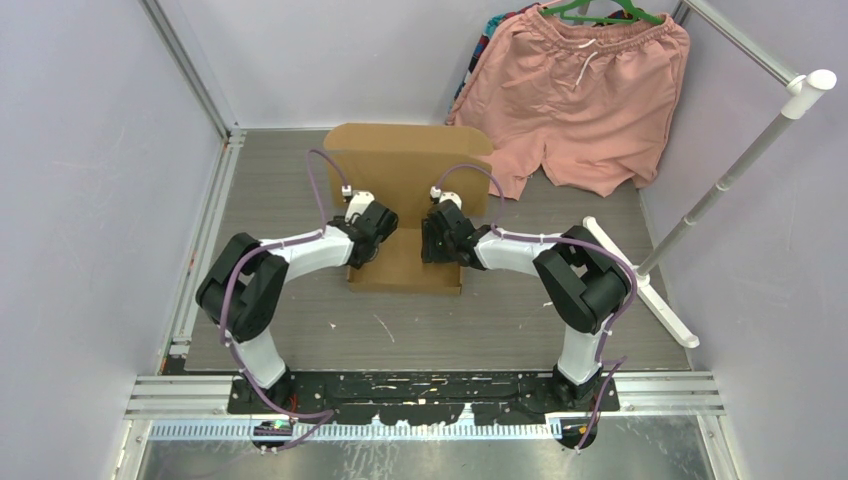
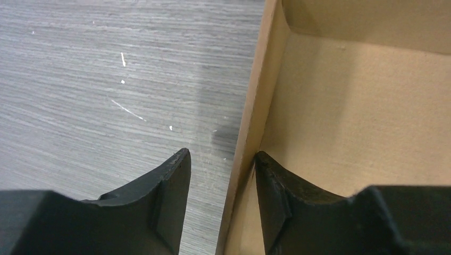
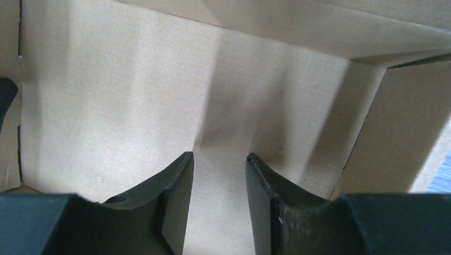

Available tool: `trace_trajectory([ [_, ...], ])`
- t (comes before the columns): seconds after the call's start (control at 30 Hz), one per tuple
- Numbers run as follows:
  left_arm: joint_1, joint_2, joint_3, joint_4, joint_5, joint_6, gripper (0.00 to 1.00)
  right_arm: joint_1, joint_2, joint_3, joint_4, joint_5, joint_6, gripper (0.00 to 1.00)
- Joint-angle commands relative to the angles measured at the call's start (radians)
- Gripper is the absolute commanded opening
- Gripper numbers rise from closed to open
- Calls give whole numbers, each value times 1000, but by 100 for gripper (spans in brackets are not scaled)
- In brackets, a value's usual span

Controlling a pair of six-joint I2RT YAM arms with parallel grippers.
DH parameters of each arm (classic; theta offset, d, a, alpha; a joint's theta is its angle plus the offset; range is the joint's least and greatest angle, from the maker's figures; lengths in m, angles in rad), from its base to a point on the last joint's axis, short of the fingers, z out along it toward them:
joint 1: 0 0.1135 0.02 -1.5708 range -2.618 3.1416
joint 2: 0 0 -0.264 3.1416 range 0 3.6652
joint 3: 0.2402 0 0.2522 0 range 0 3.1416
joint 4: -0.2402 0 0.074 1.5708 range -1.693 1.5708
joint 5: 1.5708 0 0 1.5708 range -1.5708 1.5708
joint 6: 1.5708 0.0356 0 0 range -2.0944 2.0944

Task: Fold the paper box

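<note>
Where the box sits: the plain brown corrugated cardboard paper box (image 1: 405, 160) lies mid-way across the grey wood-grain surface (image 1: 290, 200), between the two arms. It is partly formed, with the far panel upright and the side walls raised.
Left side: the left end effector (image 2: 220, 156) straddles the box's left wall.
Left fingers: the outer finger (image 2: 173, 175) hangs over the bare surface, clear of the cardboard. The inner finger (image 2: 268, 175) is inside the box, right against the wall.
Left state: the jaws are moderately apart, with the wall standing between them but not pinched.
Right side: the right end effector (image 3: 219, 156) is inside the box, pointing down at its cardboard floor, with the right wall and far corner nearby.
Right state: the jaws are at a middling gap with nothing between them. Whether the tips touch the floor cannot be told.
From above: both end effectors are over the box.
Background: salmon-pink fabric shorts (image 1: 580, 100) hang on a green hanger (image 1: 600, 12), just beside the box's far right corner. A white pole rack (image 1: 740, 160) stands to the right.
</note>
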Motion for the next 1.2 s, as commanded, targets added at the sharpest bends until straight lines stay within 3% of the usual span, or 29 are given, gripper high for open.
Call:
trace_trajectory([
  [0.0,21,-75,5,105,28,37,49,8,106,-72,-191,-44,1,47],
  [0.23,23,-82,21,169,67,60,49,9,111,-70,-191,-47,-1,47],
  [0.47,23,-36,30,213,5,55,46,8,112,-68,-191,-49,-1,47],
  [0.7,23,6,27,246,-63,50,35,8,114,-70,-188,-52,-7,47],
  [0.97,23,5,-21,348,-93,66,31,8,120,-65,-189,-56,-15,47],
  [1.17,23,28,-1,332,-97,69,15,9,120,-59,-195,-55,-17,47],
])
